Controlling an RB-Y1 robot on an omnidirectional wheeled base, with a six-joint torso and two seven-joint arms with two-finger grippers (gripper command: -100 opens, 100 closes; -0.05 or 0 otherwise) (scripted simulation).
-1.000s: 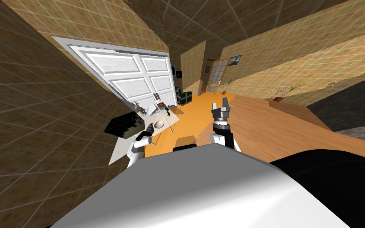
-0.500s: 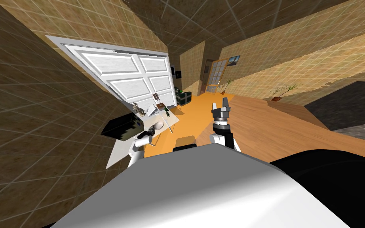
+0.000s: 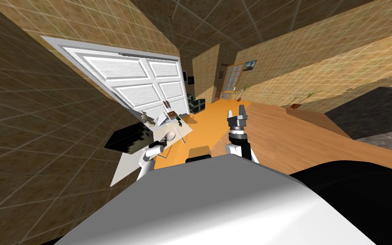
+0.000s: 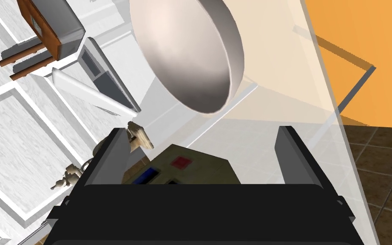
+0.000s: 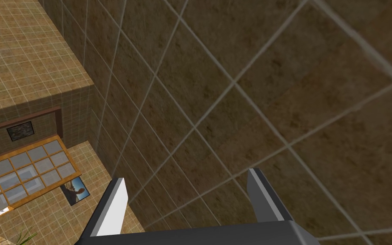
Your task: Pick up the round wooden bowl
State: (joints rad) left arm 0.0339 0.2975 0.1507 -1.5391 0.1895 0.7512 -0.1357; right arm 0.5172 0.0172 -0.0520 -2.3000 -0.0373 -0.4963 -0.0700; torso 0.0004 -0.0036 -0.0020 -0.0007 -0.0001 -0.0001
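Observation:
The round bowl (image 4: 191,55), drawn pale beige with a grey rim, sits on a glass-topped table (image 4: 305,98). My left gripper (image 4: 200,131) is open just short of it, and the bowl's near rim lies a little beyond the fingertips, not between them. In the head view the bowl (image 3: 170,136) is towards the table's (image 3: 185,132) far end, with the left gripper (image 3: 163,141) right beside it. My right gripper (image 3: 237,113) is held up over the orange floor, open and holding nothing (image 5: 186,175).
An olive box with red and blue buttons (image 4: 178,168) lies under the left hand. A white open laptop (image 4: 101,91), a brown and grey box (image 4: 50,23) and a small figurine (image 4: 139,137) share the table. Behind is a white panelled door (image 3: 148,85), and a black box (image 3: 127,138) stands to the left.
The head view has shifted slightly, so I have moved a little. My left gripper stays beside the bowl. The right arm has not moved.

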